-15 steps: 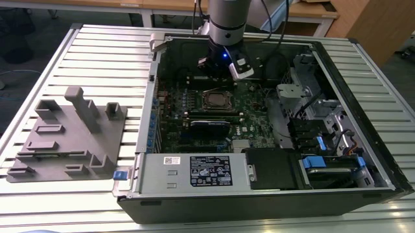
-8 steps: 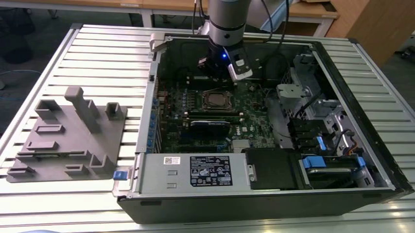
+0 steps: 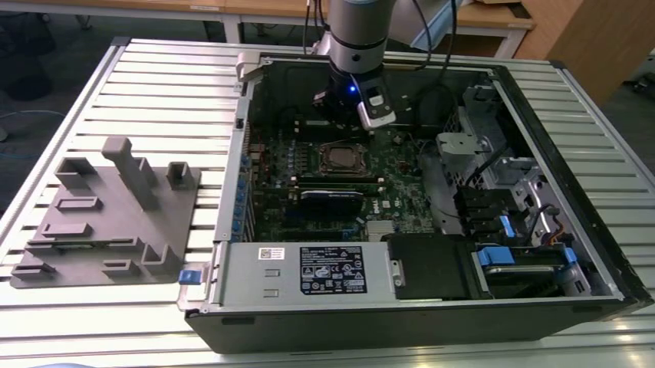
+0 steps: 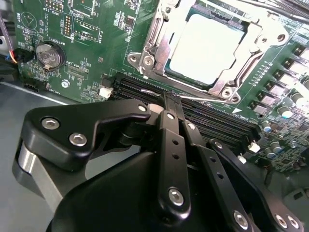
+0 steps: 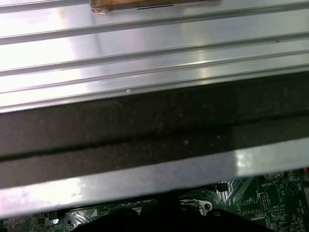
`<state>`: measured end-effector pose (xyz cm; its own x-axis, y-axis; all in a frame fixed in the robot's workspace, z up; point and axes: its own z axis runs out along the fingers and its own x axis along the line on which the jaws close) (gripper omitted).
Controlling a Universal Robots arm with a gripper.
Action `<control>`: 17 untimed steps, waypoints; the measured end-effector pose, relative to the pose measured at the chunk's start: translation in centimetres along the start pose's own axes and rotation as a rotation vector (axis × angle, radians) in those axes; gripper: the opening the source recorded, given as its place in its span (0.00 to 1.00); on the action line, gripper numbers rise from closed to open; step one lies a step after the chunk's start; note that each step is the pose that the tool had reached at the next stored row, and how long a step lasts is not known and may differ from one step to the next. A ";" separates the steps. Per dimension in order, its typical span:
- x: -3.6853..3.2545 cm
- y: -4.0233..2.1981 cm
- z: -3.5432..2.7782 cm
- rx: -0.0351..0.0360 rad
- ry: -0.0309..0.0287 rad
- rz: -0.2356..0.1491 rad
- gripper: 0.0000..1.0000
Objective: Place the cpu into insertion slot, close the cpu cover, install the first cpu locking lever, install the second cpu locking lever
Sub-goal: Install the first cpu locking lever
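One grey fixture block [image 3: 107, 211] lies at the exterior view's left on the slatted table [image 3: 153, 84], apart from the open computer case [image 3: 409, 326]. At mid-frame the insertion slot [image 3: 341, 158] sits on the green board [image 3: 399, 172]. In the second wrist view the cpu [image 4: 205, 46] rests in it at upper right, with the cpu cover [image 4: 161, 43] flat around it, so seating looks done. The claw [image 4: 172, 98] is narrow, fingers together and empty, its tip just beside the cover's edge, likely to push rather than grip.
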<state>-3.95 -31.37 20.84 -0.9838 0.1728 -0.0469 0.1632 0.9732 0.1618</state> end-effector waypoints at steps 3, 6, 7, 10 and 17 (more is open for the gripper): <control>0.04 0.11 0.02 0.0001 -0.0006 0.003 0.11; 0.07 0.15 0.03 0.0002 -0.0014 0.007 0.11; 0.07 0.15 0.04 0.0002 -0.0017 0.009 0.11; 0.07 0.16 0.07 0.0010 -0.0034 0.019 0.11; 0.18 0.13 0.14 0.0013 -0.0068 0.032 0.11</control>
<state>-4.09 -31.19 20.72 -0.9777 0.2045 -0.0485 0.1943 0.9675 0.1620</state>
